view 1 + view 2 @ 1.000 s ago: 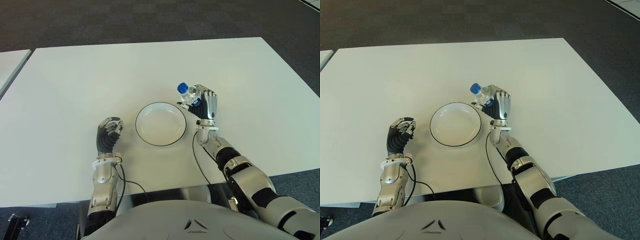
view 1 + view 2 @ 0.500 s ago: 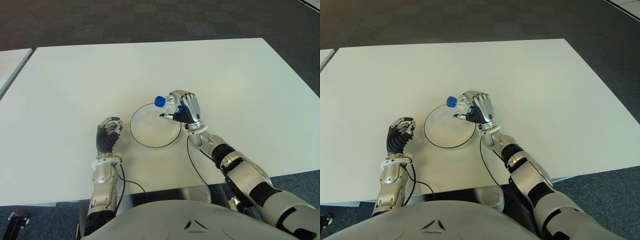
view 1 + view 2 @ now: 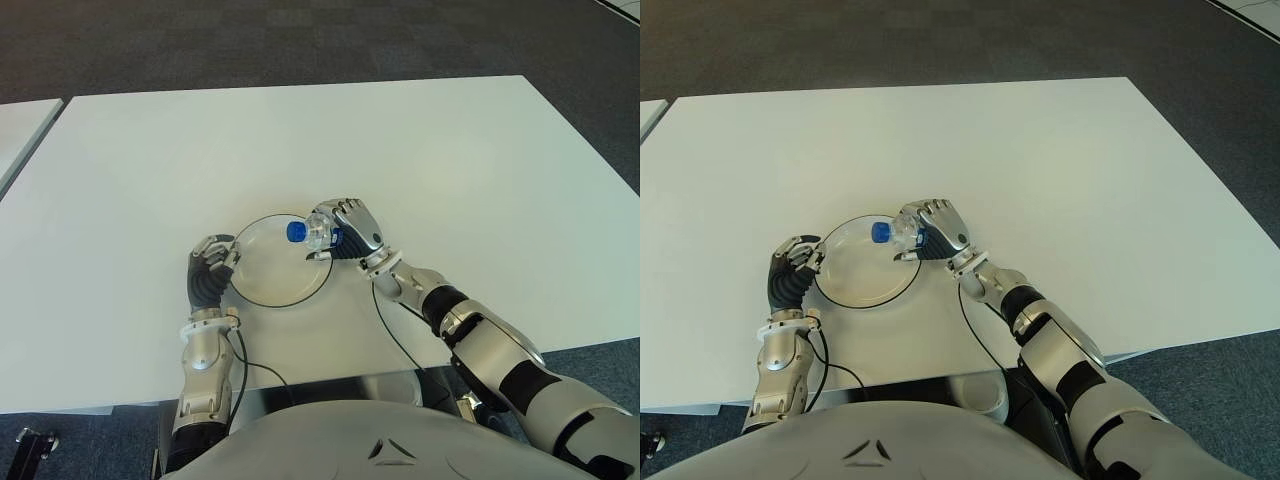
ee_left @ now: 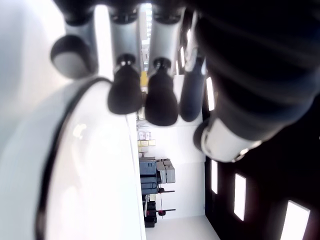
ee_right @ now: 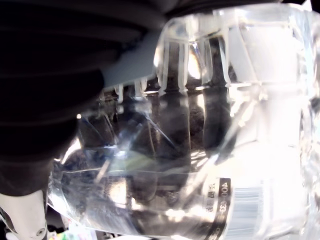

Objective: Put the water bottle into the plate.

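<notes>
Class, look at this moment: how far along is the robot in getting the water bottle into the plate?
Done: the right robot hand has grasped the water bottle and holds it tilted over the plate, blue cap pointing left. In hand: lowering it in. Left: setting it down and letting go. The left robot hand sits at the plate's left rim, holding nothing.

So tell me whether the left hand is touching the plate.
Touching. In the left wrist view the left hand's fingertips press on the plate's dark rim.

A white worktop point(image 3: 430, 150) fills most of the scene. Dark grey carpet point(image 3: 250, 45) lies beyond it. The corner of 1 more white table point(image 3: 20, 125) shows at far left
</notes>
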Robot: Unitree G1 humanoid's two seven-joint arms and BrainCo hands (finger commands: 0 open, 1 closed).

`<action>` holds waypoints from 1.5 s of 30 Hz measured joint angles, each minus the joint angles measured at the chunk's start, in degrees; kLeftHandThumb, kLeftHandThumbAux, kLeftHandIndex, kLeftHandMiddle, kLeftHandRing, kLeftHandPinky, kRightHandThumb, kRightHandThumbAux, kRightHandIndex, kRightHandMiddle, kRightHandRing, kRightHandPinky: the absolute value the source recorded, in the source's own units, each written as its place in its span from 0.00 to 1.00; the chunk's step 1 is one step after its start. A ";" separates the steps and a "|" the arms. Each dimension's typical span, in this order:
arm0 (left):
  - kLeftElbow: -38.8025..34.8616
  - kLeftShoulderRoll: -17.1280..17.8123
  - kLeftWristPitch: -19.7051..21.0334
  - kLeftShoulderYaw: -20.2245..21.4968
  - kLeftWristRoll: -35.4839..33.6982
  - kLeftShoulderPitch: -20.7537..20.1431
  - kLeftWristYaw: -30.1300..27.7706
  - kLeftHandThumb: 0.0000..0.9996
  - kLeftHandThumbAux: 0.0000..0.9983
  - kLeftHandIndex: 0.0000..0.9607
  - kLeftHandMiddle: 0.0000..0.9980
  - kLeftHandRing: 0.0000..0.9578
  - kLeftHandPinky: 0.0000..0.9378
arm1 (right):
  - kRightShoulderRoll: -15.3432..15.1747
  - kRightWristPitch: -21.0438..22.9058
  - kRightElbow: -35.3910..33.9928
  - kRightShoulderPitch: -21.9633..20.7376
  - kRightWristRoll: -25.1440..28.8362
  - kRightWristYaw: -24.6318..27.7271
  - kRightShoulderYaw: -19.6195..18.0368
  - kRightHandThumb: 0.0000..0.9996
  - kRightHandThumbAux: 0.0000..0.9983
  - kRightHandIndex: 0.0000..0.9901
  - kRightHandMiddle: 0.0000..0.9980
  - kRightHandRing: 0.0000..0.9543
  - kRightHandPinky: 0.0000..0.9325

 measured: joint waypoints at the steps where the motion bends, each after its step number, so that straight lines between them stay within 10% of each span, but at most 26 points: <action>1: 0.00 0.09 -0.01 0.00 0.01 0.01 0.00 0.70 0.72 0.45 0.77 0.82 0.83 | -0.08 0.68 -0.32 -0.07 -0.14 0.65 0.35 0.71 0.72 0.44 0.91 0.94 0.96; 45: 0.98 0.78 -2.96 -0.10 0.05 -0.57 0.00 0.70 0.72 0.45 0.77 0.81 0.83 | -5.77 19.26 -22.73 -1.64 -2.02 34.90 5.36 0.71 0.72 0.44 0.84 0.89 0.95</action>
